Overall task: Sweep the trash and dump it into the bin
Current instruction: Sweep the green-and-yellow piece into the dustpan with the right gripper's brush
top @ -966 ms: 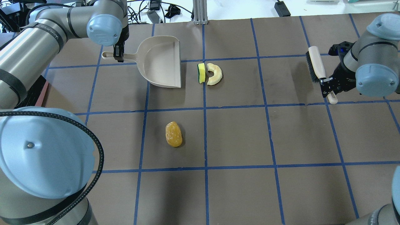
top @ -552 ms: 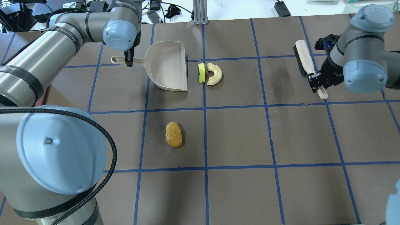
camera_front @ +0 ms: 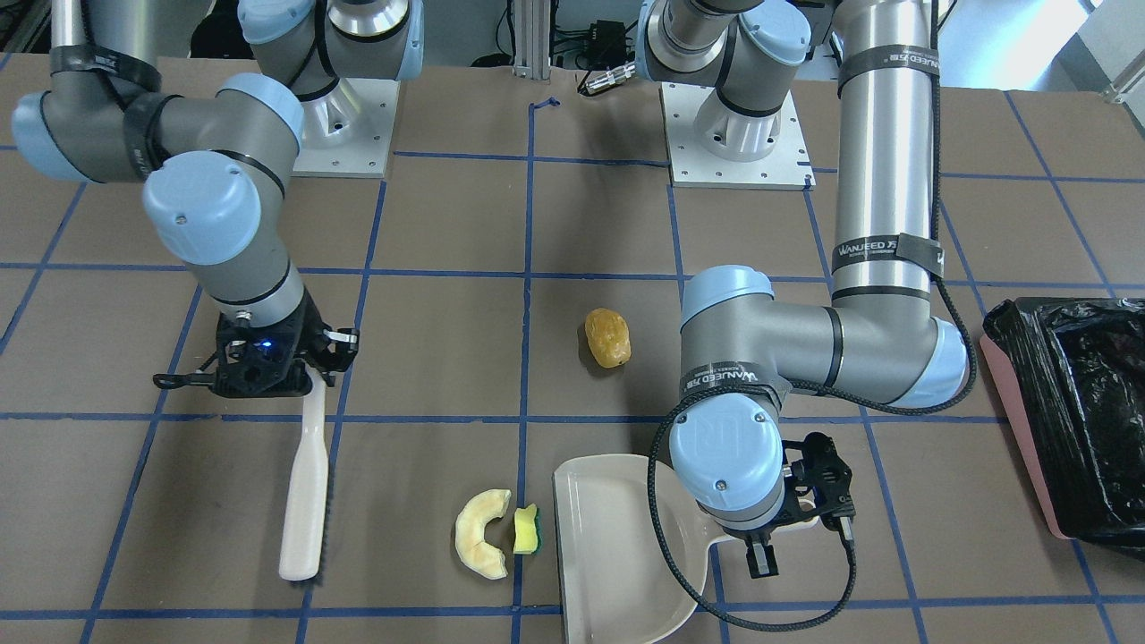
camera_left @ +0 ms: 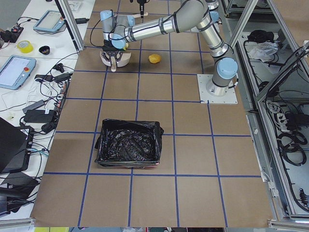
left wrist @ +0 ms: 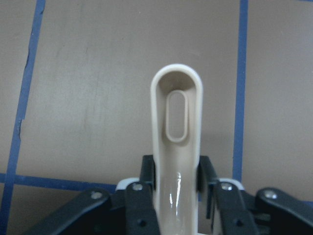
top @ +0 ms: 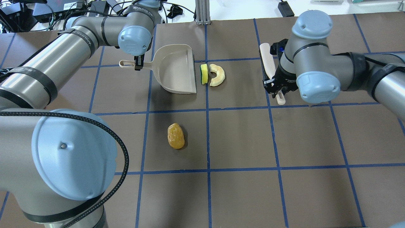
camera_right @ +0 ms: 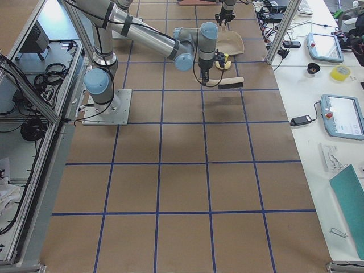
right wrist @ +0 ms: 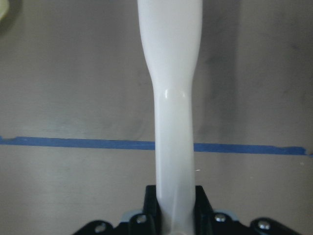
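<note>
Both tools are closing in: the left gripper (top: 138,65), clamped on the dustpan (top: 175,69) handle, now has its lip just beside the sponge chunk (top: 204,74) and crescent (top: 217,75), while the right gripper (top: 277,86), clamped on the brush (top: 265,61), nears, so sweeping looks imminent.

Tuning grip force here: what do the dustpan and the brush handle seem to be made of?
The dustpan: likely moulded plastic, beige, semi-glossy; a shiny highlight runs along its handle. The brush handle: smooth, pale cream, faintly glossy; plastic or painted wood, the look leaves that open.
</note>
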Controlling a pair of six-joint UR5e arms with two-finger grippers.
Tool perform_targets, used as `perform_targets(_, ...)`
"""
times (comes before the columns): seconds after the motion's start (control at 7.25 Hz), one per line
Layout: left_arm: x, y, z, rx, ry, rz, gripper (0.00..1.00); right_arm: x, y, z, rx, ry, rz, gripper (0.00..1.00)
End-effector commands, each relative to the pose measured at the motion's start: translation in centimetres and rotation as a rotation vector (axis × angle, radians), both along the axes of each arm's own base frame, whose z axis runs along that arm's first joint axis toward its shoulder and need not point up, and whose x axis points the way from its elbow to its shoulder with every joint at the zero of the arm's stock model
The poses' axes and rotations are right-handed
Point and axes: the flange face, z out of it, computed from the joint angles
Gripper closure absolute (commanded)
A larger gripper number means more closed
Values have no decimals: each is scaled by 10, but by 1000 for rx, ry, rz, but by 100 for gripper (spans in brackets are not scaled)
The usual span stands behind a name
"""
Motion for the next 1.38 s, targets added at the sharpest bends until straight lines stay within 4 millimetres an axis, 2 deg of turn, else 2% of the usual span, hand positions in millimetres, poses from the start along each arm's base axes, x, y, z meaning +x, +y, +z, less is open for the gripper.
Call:
perform_targets(0.0, -10, 12, -16, 98, -7, -15, 100, 39, 6, -18, 40, -63, -56, 100)
perform_targets(0.14, -15, 15, -23, 121, -9, -27, 100, 62, 6, -19, 39, -63, -65, 100)
perform_targets(0.28, -22, 16, -23, 120, -10, -36, 100, 93, 5, -16, 34, -60, -63, 100)
perform_targets(0.41, -27, 17, -23, 118, -10, -39, 100, 112, 8, -26, 51, -52, -86, 100)
perform_targets(0.55, -30, 17, -21, 114, -12, -43, 100, 124, 12, -29, 57, -53, -105, 100)
perform_targets(0.97, -27, 13, 1, 69, -68, -41, 100, 132, -6, -52, 73, -53, -107, 100)
perform_targets(1.1, -26, 12, 3, 56, -90, -29, 100, 137, -2, -55, 87, -48, -155, 100)
perform_targets(1.24, -28, 12, 0, 51, -97, -15, 100, 161, 12, -55, 91, -43, -160, 100)
